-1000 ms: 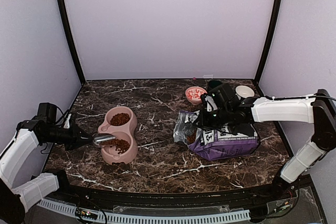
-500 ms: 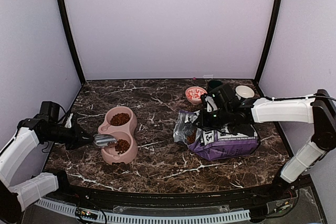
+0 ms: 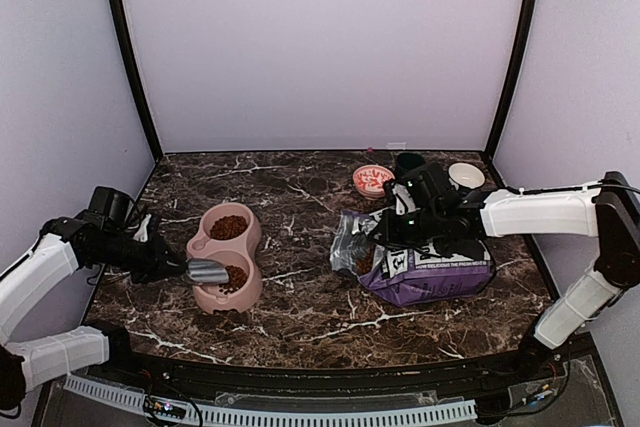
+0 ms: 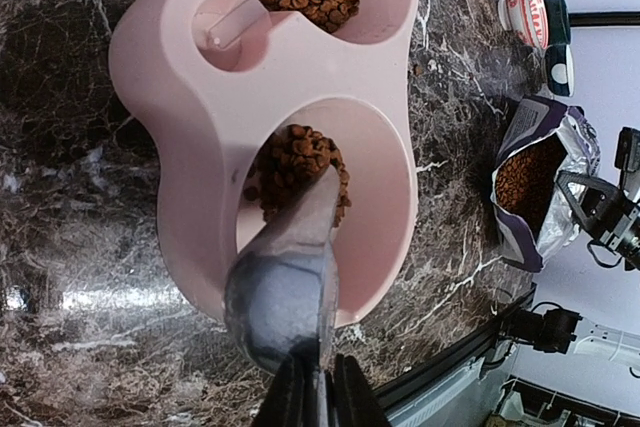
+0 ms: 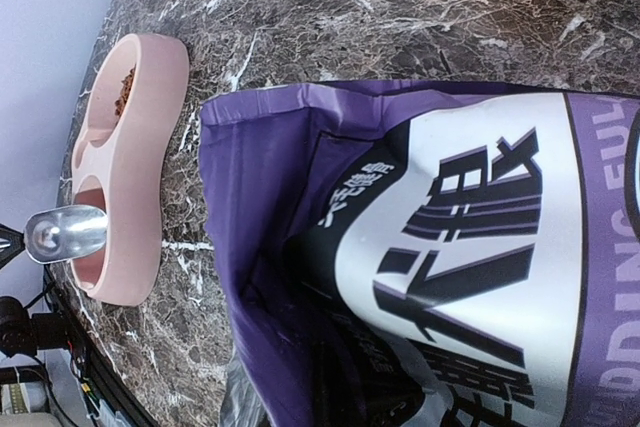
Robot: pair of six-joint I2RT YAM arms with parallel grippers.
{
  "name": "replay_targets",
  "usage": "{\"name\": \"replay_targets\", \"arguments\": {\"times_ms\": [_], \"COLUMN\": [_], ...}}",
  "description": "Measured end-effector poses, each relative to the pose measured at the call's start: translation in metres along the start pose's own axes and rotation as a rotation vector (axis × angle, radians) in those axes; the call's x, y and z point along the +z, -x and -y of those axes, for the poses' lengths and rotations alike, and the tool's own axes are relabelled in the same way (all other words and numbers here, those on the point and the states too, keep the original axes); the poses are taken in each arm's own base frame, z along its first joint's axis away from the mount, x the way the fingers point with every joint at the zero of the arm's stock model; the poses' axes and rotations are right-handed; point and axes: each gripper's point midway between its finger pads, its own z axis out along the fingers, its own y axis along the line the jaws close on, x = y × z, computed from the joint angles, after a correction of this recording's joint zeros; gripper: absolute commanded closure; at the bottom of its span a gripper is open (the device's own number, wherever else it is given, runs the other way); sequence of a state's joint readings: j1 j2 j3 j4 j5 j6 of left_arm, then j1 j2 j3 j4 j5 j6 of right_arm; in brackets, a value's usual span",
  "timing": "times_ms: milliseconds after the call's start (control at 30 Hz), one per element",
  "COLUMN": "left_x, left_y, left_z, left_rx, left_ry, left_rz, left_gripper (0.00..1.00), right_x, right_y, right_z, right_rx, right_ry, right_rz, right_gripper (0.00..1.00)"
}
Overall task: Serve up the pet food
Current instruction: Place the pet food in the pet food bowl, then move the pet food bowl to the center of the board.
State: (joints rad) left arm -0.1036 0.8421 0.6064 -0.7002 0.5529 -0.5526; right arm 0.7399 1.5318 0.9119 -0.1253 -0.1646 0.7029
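- Dark marble-look table, pale lilac walls round it.
- L gripper low at table's left side, fingers nearly together, clamped on handle of a metal scoop.
- Scoop lies over near compartment of pink double bowl, mouth toward the R and tipped down into that compartment.
- Pet food: small heap of brown kibble in near compartment, right at scoop's lip. 2nd heap in far compartment, approx same amt. More kibble visible inside mouth of bag.
- Bag = purple/white w/ black print, lying flat on R half of table, well apart from pink double bowl, open end facing the bowl.
- R gripper at bag's open end, fingers closed tight, pinching upper lip of bag.
- Back R corner: red-patterned dish, dark cup, white bowl in a row; can't tell contents.
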Motion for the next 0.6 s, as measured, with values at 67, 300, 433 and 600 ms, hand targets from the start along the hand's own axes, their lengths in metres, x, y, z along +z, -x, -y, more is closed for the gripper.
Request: {"name": "replay_targets", "arguments": {"times_ms": [67,300,433,600], "left_x": [0.004,0.021,0.029,0.039], "left_y": [-0.001,-0.003,0.000,0.006], "left_z": [0.001,0.007,0.012,0.018], "left_rx": [0.009,0.041,0.059,0.080], "left_ry": [0.013,0.048,0.061,0.078], "left_rz": [-0.010,-0.046,-0.054,-0.052], "left_gripper": [1.00,1.00,1.00,1.00], "right_x": [0.000,-0.003,-0.004,-0.005], "right_y": [0.001,0.002,0.002,0.002], "right_z": [0.001,0.003,0.004,0.005], "right_rx": [-0.003,-0.009,-0.011,-0.020], "right_ry": [0.001,0.016,0.022,0.025], "right_rz": [0.004,0.013,0.015,0.014], "right_gripper": [1.00,1.00,1.00,1.00]}}
